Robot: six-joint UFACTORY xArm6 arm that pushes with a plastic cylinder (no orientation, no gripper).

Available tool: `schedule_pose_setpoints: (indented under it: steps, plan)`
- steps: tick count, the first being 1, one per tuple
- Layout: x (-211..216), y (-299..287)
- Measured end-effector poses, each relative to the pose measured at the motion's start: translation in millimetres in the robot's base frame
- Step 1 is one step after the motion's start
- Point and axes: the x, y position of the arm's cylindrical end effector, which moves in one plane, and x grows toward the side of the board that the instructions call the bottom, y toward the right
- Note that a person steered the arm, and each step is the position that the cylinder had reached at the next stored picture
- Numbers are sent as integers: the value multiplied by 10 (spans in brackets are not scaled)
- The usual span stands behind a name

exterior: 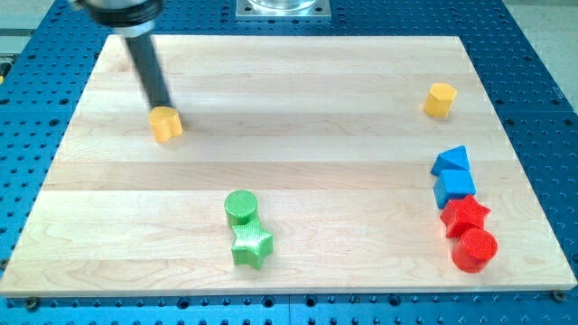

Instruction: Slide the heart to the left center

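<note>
- End effector: my tip point(166, 107) is the lower end of a plain dark rod. It has no jaws, so it neither opens nor closes and clamps on nothing.
- Tip position: it stands at the top edge of the yellow heart point(165, 125), touching it or just short of touching; the single view does not settle which.
- Task object: the yellow heart lies on the wooden board point(289, 99) in the view's left part, somewhat above the board's mid-height and clear of the left edge.
- Progress, as a judgement: the heart is already close to the left center. The slide appears largely complete.
- Remaining work, as a judgement: a short push toward the view's bottom, with a slight bias to the view's left, would bring the heart to the middle of the left side. The tip's place above the heart suits that push.
- Obstructions: no other block lies near the heart or between it and the left center.
- Other blocks, all well apart from the heart:
  - a yellow hexagon point(440, 99) at the upper right;
  - a blue triangle point(452, 162) and a blue cube point(455, 187) touching, at the right;
  - a red star point(465, 215) and a red cylinder point(475, 249) just below them;
  - a green cylinder point(241, 207) and a green star point(252, 244), touching, at the bottom center.
</note>
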Motion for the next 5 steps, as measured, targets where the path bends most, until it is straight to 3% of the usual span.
schedule_pose_setpoints:
  steps: [1,2,4,5]
  plan:
    - [-29,464]
    - [466,72]
    - [467,-847]
    - [216,157]
